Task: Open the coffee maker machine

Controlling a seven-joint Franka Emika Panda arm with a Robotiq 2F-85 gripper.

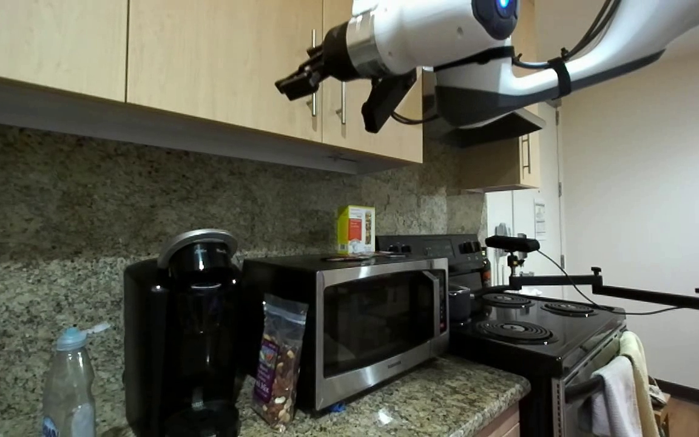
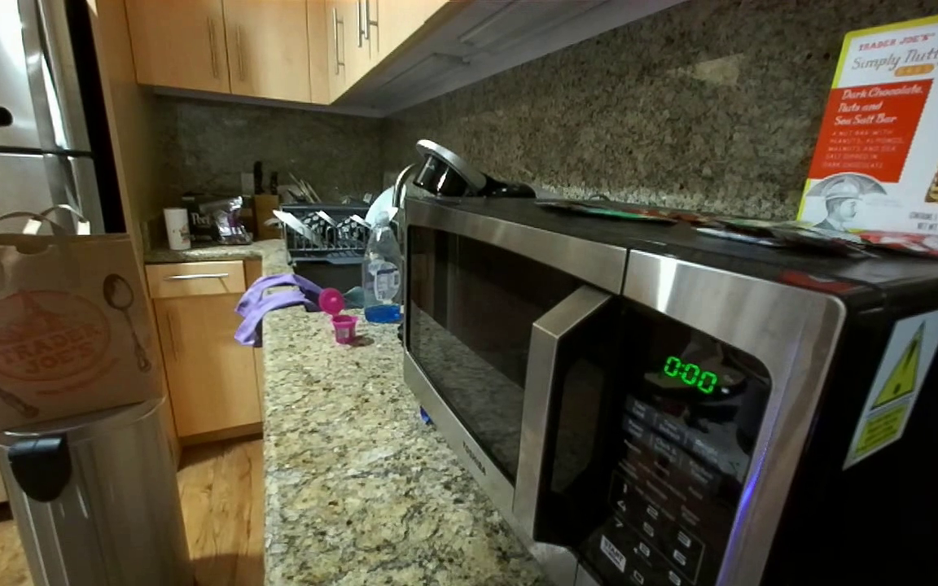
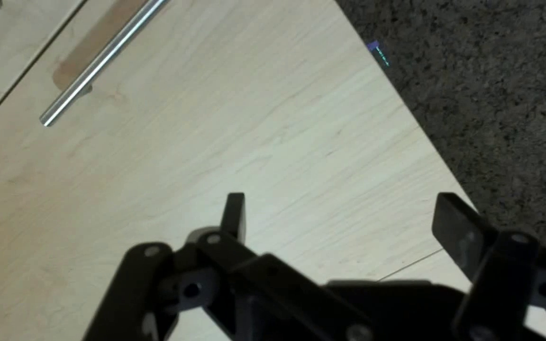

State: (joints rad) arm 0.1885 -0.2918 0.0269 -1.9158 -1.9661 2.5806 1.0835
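Note:
The coffee maker machine point(image 1: 185, 340) is tall and glossy black and stands upright on the counter, left of the microwave in an exterior view. Its rounded top with a silver handle point(image 1: 198, 237) faces the room. In an exterior view only this top point(image 2: 446, 169) shows above the microwave; the rest is hidden. I cannot tell whether the lid is fully down. My gripper point(image 1: 289, 88) is high above and to the right of the machine, in front of the upper cabinets. In the wrist view the gripper point(image 3: 340, 196) is open with nothing between its fingers; the machine is out of view there.
The microwave point(image 1: 380, 321) stands beside the machine, with a snack box point(image 1: 357, 229) on top. A nut bag point(image 1: 280, 361) leans on the microwave. A soap bottle point(image 1: 70, 388) stands left of the machine. Upper cabinets point(image 1: 222, 67) with a metal handle point(image 3: 104, 61) are close to the gripper.

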